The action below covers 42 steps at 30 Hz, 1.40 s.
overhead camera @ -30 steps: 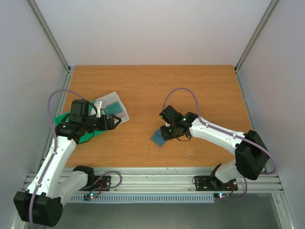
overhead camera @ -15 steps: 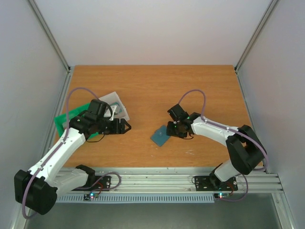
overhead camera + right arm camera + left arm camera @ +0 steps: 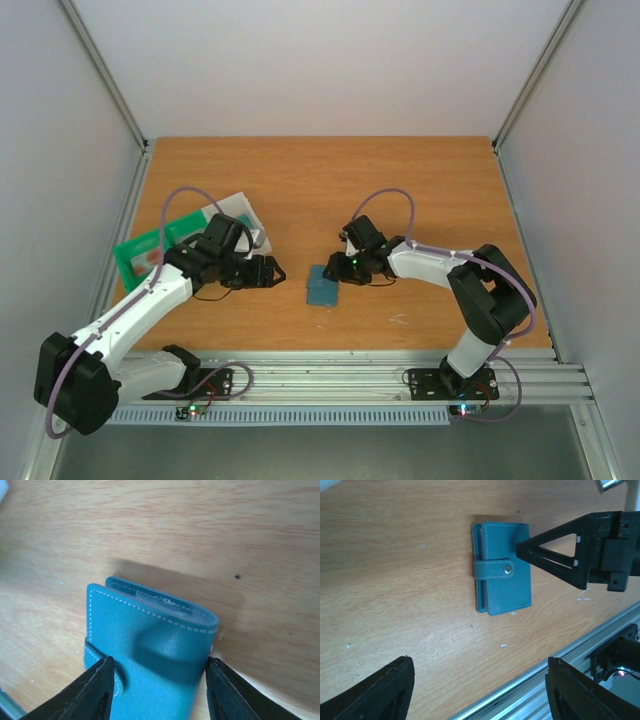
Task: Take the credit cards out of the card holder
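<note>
- Finds the holder (image 3: pixel 502 569) lying flat on the table (image 3: pixel 420 190), near its middle, folded shut with the strap snapped across the front.
- Counts no card as drawn from it on this evidence. Spots only a pale edge inside the fold in the right wrist view, and cannot tell card from pocket lining.
- Notes a reddish patch in the green tray (image 3: pixel 135 248) at the left, too small to call a card. Cannot settle whether any cards are out already.
- Places the right gripper (image 3: pixel 159 662) over one end of the holder, a finger at either side, touching or just beside it. Cannot tell whether squeezing or merely straddling.
- Places the left gripper (image 3: pixel 273 271) near the holder on its left, apart from it, jaws wide and holding nothing.
- Judges the work on this holder as barely begun: snap to undo, flap to fold back, cards to pull out and set down.
- Expects to need one gripper pinning the holder while the other works the strap.
</note>
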### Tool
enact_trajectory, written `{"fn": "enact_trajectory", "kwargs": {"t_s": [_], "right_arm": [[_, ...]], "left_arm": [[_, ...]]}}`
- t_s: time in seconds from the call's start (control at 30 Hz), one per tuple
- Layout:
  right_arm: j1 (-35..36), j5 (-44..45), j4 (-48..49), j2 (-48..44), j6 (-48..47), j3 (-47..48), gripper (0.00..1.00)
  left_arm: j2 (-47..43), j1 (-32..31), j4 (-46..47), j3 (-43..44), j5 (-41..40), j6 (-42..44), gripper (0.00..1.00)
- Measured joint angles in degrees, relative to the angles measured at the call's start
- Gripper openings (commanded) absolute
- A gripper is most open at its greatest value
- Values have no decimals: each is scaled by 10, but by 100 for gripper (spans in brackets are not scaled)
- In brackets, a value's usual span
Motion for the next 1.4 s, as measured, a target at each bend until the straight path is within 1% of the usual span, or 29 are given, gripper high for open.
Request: {"fn": "enact_trajectory", "kwargs": {"t_s": [0.2, 0.47, 0.63, 0.7, 0.87, 1.0, 1.2, 1.4], "right_arm": [[0, -21, -14, -19, -15, 3, 51], [0, -35, -17, -30, 11, -29, 48], [1, -49, 0, -24, 29, -43, 45], [1, -55, 11, -18, 34, -44, 42], [1, -71, 49, -8, 50, -54, 21], [1, -83, 68, -5, 57, -57, 8], [1, -106, 99, -10, 67, -64, 1], [10, -107, 86, -46, 77, -73, 1]], "left_arm": [[15, -10, 16, -8, -2, -11, 67], [53, -14, 53, -18, 7, -26, 63], [62, -16, 66, -23, 12, -30, 60], [62, -17, 73, -30, 14, -33, 59], [62, -21, 84, -43, 18, -39, 59], [65, -23, 89, -48, 21, -44, 57], [73, -25, 98, -48, 28, -50, 55], [79, -35, 119, -48, 41, -59, 54]]}}
